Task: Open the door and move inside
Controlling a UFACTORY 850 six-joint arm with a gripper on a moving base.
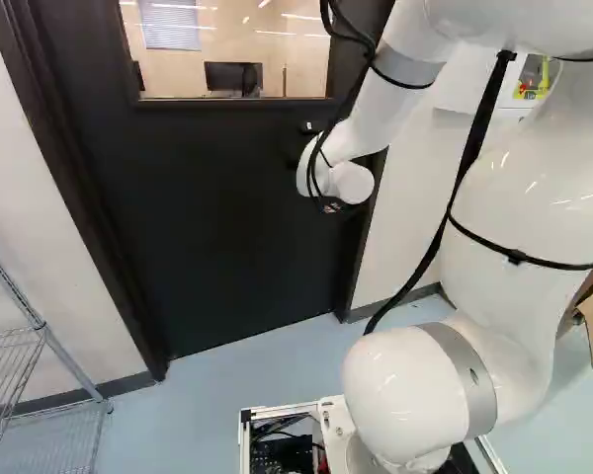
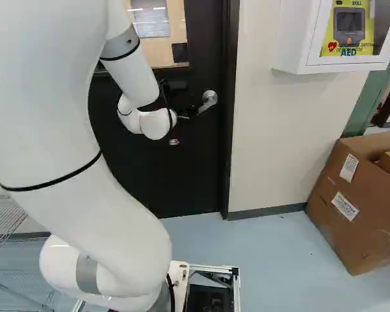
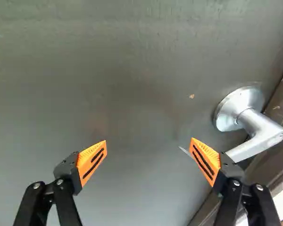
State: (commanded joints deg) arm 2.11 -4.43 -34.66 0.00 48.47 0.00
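Gripper (image 3: 148,146), black, orange-padded, wide open, empty: you should centre it over the bent silver lever (image 3: 260,126) near the flat black door (image 3: 132,61) edge.

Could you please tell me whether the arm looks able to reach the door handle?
Probably yes, after a sideways shift: the open gripper faces the door and nothing visible blocks the way, but the handle sits to one side.

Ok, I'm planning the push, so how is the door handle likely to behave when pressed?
The handle looks like solid metal, so it should stay stiff. Its smooth, shiny surface could be a bit slippery. Mounted on a round plate, it will probably swing about that rather than shift along the door.
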